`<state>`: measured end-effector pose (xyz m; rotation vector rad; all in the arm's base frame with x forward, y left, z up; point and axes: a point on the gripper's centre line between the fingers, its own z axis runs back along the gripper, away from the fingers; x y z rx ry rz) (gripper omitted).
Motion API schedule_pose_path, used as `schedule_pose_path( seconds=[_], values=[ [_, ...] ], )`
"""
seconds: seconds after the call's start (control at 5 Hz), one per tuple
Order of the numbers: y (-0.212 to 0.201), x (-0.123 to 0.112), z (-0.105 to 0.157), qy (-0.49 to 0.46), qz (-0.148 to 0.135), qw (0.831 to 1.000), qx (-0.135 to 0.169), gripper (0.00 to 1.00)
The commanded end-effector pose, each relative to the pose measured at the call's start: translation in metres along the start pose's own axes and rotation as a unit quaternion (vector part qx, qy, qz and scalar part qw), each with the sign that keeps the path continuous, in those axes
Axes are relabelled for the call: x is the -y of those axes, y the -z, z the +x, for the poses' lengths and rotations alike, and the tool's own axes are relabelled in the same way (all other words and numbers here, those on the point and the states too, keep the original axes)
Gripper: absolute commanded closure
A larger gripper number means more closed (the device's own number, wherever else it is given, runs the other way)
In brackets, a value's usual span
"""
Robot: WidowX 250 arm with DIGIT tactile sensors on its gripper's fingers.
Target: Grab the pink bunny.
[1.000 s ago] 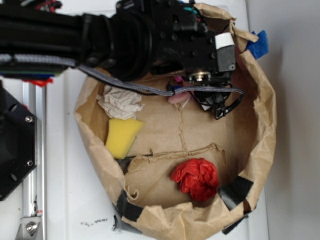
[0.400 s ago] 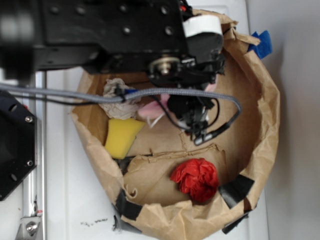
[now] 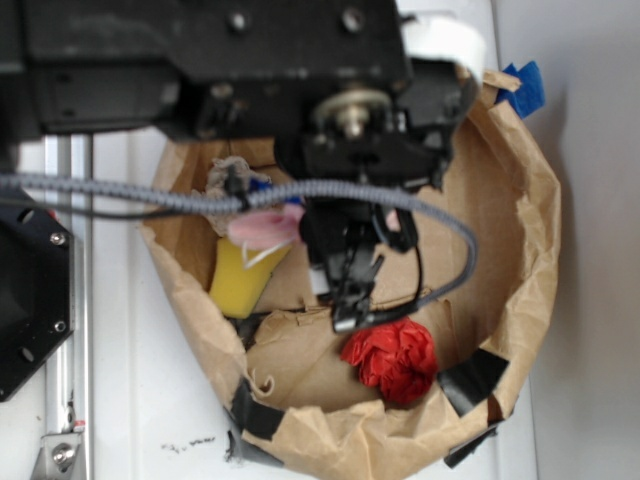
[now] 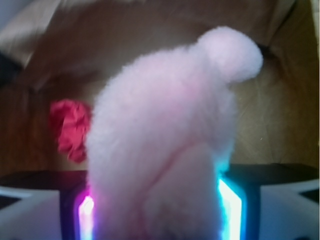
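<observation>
The pink bunny fills the wrist view, a fluffy light-pink mass pinched between the two lit pads. My gripper is shut on it. In the exterior view the gripper hangs under the big black arm, high above the floor of the brown paper basket. Part of the bunny sticks out to the left of the fingers, with whitish strands below it. The rest of the bunny is hidden by the arm.
A red wadded ball lies on the basket floor at the front; it also shows in the wrist view. A yellow sponge and white wadded paper lie at the left wall. A black metal frame stands outside at left.
The arm has risen toward the camera and shifted left and forward. The bunny has come along with the gripper, up off the basket floor.
</observation>
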<state>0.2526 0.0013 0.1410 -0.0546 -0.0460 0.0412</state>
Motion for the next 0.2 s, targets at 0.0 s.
schedule_pose_path(
  seconds=[0.0],
  values=[
    [-0.0303, 0.0037, -0.0039, 0.06, 0.012, 0.997, 0.042, 1.0]
  ],
)
